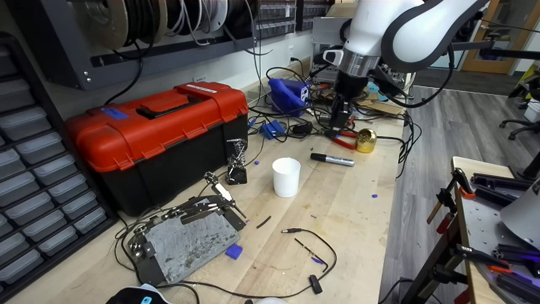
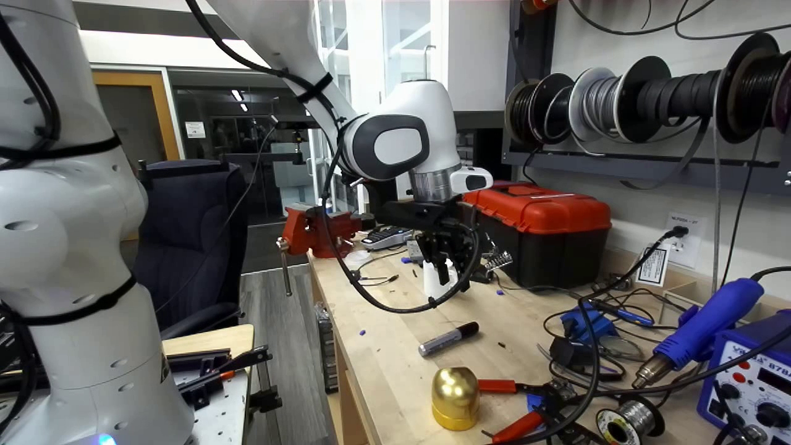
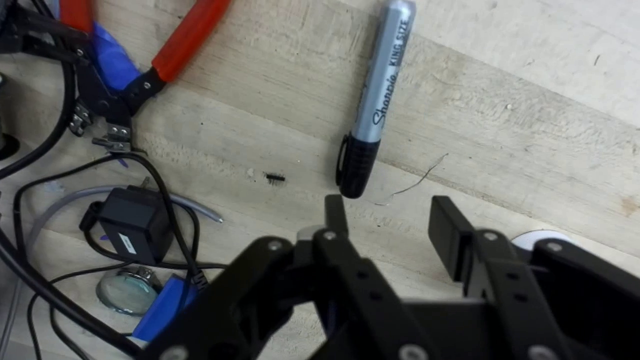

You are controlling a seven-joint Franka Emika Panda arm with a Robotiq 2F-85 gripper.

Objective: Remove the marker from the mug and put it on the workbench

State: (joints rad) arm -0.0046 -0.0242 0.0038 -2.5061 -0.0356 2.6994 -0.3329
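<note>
The marker [image 1: 332,159], silver-grey with a black cap, lies flat on the pale wood workbench [image 1: 350,211]. It also shows in an exterior view [image 2: 449,339] and in the wrist view [image 3: 377,95]. The white mug [image 1: 286,177] stands upright beside it, with nothing sticking out of its top. It is partly behind the gripper in an exterior view [image 2: 432,287]; only part of its rim [image 3: 542,236] shows in the wrist view. My gripper [image 3: 387,215] is open and empty, above the bench. In the wrist view its fingertips appear just below the marker's cap end, not touching it.
Red-handled pliers [image 3: 187,42] and tangled cables [image 3: 30,270] lie near the marker. A gold tip cleaner [image 1: 365,140] stands past the marker. A red toolbox [image 1: 164,135] is against the wall. A soldering-iron holder [image 1: 237,169] stands near the mug.
</note>
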